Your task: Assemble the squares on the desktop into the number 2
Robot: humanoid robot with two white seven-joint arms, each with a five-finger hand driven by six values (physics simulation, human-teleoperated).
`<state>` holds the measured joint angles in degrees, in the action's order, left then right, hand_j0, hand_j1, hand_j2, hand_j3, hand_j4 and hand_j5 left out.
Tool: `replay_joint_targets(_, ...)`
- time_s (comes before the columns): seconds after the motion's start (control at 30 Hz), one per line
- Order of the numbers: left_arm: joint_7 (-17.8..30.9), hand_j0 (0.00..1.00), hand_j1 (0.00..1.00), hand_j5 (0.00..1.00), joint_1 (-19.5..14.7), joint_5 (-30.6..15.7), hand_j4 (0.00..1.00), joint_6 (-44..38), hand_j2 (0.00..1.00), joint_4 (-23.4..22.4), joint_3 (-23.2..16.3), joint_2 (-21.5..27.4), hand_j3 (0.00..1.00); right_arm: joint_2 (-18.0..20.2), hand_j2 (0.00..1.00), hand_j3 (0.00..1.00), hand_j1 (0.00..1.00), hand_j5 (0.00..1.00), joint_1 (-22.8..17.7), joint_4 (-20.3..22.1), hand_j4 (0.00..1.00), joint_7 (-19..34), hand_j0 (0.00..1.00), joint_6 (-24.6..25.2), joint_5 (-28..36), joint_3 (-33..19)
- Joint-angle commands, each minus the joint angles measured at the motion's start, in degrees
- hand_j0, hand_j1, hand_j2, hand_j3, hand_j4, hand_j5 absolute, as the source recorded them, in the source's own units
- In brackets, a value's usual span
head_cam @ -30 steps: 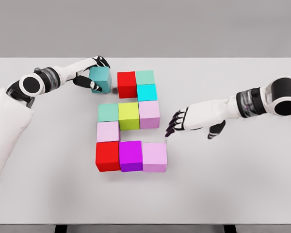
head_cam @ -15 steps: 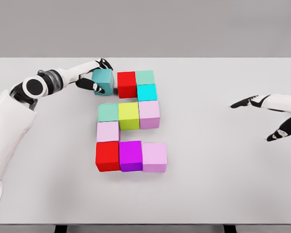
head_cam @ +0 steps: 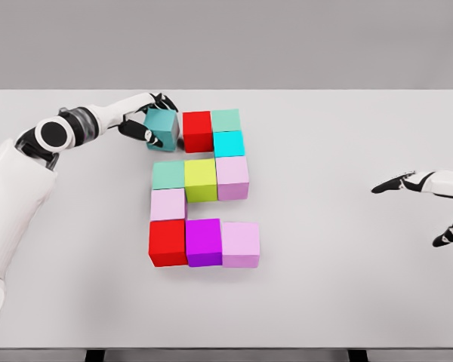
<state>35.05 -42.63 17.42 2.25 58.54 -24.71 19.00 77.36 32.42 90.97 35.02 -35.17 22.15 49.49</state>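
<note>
One block left: your left hand has nudged the teal cube against the red cube near the table's far edge, fingers clamped on it. Right hand backed off, fingers spread.

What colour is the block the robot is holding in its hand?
Teal, a dark blue-green. The left hand grips that teal block at the top left of the shape, seen in the head view.

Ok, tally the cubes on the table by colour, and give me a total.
Red cubes: 2
Dark teal cube, in the left hand's fingers: 1
Mint green cubes: 2
Cyan cube: 1
Yellow-green cube: 1
Pale pink cubes: 3
Magenta cube: 1
Total: 11
</note>
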Motion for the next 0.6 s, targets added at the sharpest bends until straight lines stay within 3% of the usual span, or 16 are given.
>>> replay_joint_targets(0.0, -0.1, 0.53, 0.53, 0.53, 0.0, -0.2, 0.53, 0.0, 0.53, -0.2, 0.3, -0.3, 0.53, 1.0, 1.0, 1.0, 1.0, 1.0, 0.0, 0.0, 1.0, 0.0, 1.0, 0.2, 0.5, -0.1)
replay_joint_targets(0.17, -0.1, 0.64, 0.64, 0.64, -0.1, -0.2, 0.64, 0.0, 0.64, -0.4, 1.0, -0.4, 0.64, 1.0, 1.0, 1.0, 1.0, 1.0, -5.3, 4.9, 1.0, 0.0, 1.0, 0.2, 0.5, -0.1)
replay_joint_targets(0.33, -0.1, 0.69, 0.69, 0.69, -0.1, -0.2, 0.69, 0.0, 0.69, -0.4, 1.1, -0.4, 0.69, 2.0, 1.0, 1.0, 1.0, 1.0, -6.5, 7.6, 1.0, 0.0, 1.0, 0.2, 0.5, 0.3)
replay_joint_targets(0.4, -0.1, 0.7, 0.7, 0.7, -0.1, -0.1, 0.7, 0.0, 0.7, -0.5, 1.5, -0.7, 0.7, 1.5, 1.0, 1.0, 1.0, 1.0, -9.7, 7.4, 1.0, 0.0, 1.0, 0.2, 0.5, -0.2)
replay_joint_targets(0.57, -0.1, 0.82, 0.82, 0.82, -0.1, -0.1, 0.82, 0.0, 0.82, -0.7, 2.0, -0.7, 0.82, 1.3, 1.0, 1.0, 1.0, 1.0, -9.8, 8.3, 1.0, 0.0, 1.0, 0.2, 0.8, -0.1)
